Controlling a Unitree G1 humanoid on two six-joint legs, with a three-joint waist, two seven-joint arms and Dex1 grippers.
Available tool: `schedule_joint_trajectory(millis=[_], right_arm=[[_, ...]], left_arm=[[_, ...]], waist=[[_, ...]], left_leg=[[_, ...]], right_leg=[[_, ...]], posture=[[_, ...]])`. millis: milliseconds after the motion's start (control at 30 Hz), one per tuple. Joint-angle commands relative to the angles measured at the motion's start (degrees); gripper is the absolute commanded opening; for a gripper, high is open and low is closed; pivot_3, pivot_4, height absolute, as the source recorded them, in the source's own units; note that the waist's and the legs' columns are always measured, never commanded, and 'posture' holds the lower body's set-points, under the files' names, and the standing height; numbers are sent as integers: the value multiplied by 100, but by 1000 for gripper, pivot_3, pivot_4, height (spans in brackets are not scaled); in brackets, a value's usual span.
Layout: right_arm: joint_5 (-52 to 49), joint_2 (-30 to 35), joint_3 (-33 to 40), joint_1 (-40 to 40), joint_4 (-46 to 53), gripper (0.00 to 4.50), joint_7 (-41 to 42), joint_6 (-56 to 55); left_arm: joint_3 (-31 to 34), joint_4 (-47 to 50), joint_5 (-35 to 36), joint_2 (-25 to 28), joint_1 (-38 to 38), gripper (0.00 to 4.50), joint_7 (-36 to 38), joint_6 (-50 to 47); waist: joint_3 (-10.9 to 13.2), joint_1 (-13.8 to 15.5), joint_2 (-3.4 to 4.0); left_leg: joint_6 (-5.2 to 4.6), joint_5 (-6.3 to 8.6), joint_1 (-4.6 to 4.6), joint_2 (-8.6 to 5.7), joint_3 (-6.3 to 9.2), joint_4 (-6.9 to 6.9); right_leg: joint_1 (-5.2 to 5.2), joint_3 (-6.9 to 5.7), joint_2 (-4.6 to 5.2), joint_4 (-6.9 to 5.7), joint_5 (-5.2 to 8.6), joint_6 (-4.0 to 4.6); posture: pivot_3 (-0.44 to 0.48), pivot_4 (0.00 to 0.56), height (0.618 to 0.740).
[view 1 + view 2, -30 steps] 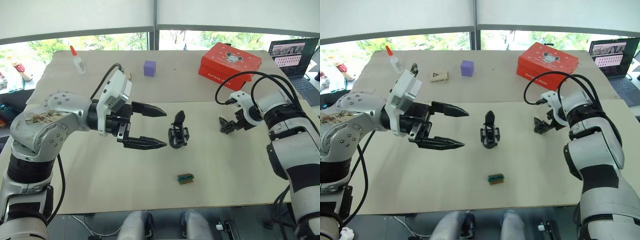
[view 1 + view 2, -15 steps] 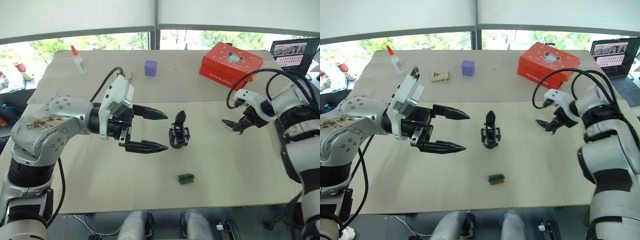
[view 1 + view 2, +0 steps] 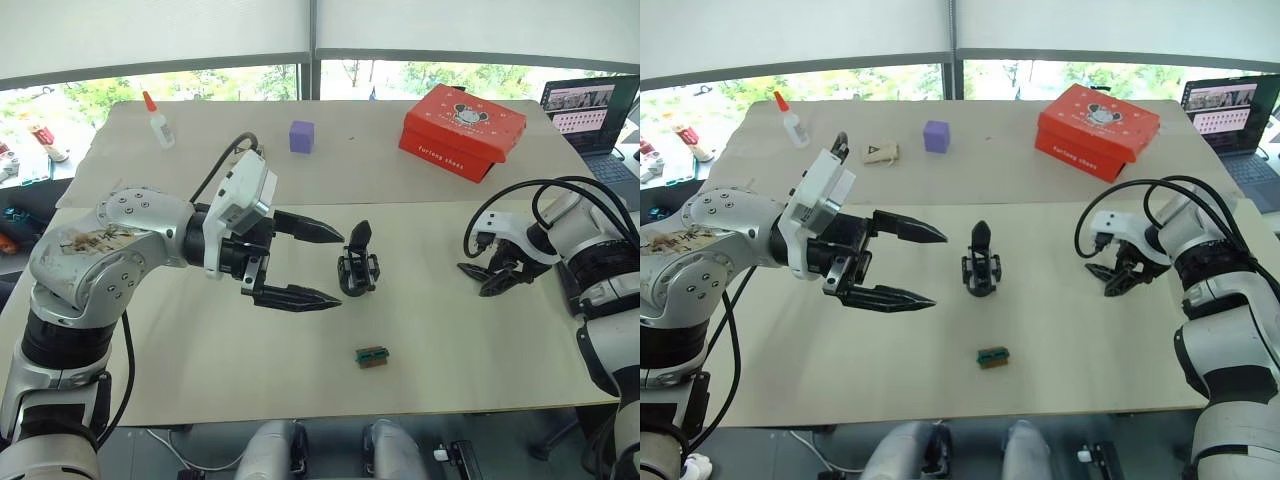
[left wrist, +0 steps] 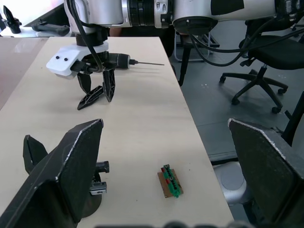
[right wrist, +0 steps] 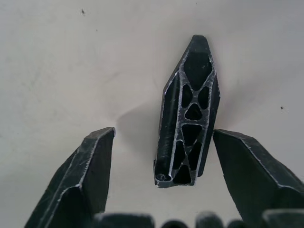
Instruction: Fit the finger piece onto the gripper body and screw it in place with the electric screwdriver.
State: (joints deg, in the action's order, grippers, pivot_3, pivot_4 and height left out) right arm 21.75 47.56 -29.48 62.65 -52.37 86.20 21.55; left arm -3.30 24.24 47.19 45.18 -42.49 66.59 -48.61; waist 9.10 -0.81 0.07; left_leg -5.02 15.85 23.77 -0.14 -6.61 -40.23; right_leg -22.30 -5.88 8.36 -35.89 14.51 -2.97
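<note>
While the finger piece (image 5: 189,111) lies flat on the table (image 3: 450,340), well right of the gripper body (image 3: 357,268), the right gripper (image 5: 161,175) stands open around it, not touching. Left of the body, the left gripper (image 3: 322,266) hangs wide open, empty.

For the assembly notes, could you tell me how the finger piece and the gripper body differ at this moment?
The finger piece lies flat on the table between the open right gripper; the gripper body stands upright at mid-table, untouched. The piece is one webbed wedge, the body a larger assembly. Both are black.
</note>
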Motion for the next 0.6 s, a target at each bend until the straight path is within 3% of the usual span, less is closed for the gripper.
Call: schedule_joint_trajectory(millis=[33,133,167,367,533,600], right_arm=[[176,19,-3,93,-111,3577,-56,-112],[240,56,-40,18,-174,3577,-53,-352],[235,31,-2,-5,-224,3062,-131,-371],[28,67,323,-190,-224,1117,-436,-948],[-599,314,1044,-117,216,1114,-527,-2407],[-1221,365,1548,-313,998,1114,-120,-1519]], left_arm=[[72,95,-3,24,-116,4500,33,121],[79,94,-31,19,-110,4500,-4,134],[84,101,-49,28,-97,4500,-20,139],[162,126,-26,66,-54,4500,-148,39],[482,191,310,222,-4,4500,-324,-254],[713,231,611,205,76,4500,-513,-432]], waist=[[0,-3,0],[0,0,0],[0,2,0],[-1,2,-1],[6,-28,5],[13,-42,17]], left_leg=[[0,0,0,0,0,0],[0,0,0,0,2,0],[0,0,0,0,2,-2],[0,0,0,0,5,-2],[0,0,-1,1,3,-1],[0,0,-2,3,3,2]], right_leg=[[0,0,0,0,0,0],[2,-2,0,0,0,0],[3,-3,0,0,0,0],[5,-4,0,1,0,0],[1,0,0,1,0,0],[1,1,0,0,0,0]], posture=[[0,150,740],[0,150,740],[0,150,740],[0,150,740],[0,150,740],[0,150,740]])
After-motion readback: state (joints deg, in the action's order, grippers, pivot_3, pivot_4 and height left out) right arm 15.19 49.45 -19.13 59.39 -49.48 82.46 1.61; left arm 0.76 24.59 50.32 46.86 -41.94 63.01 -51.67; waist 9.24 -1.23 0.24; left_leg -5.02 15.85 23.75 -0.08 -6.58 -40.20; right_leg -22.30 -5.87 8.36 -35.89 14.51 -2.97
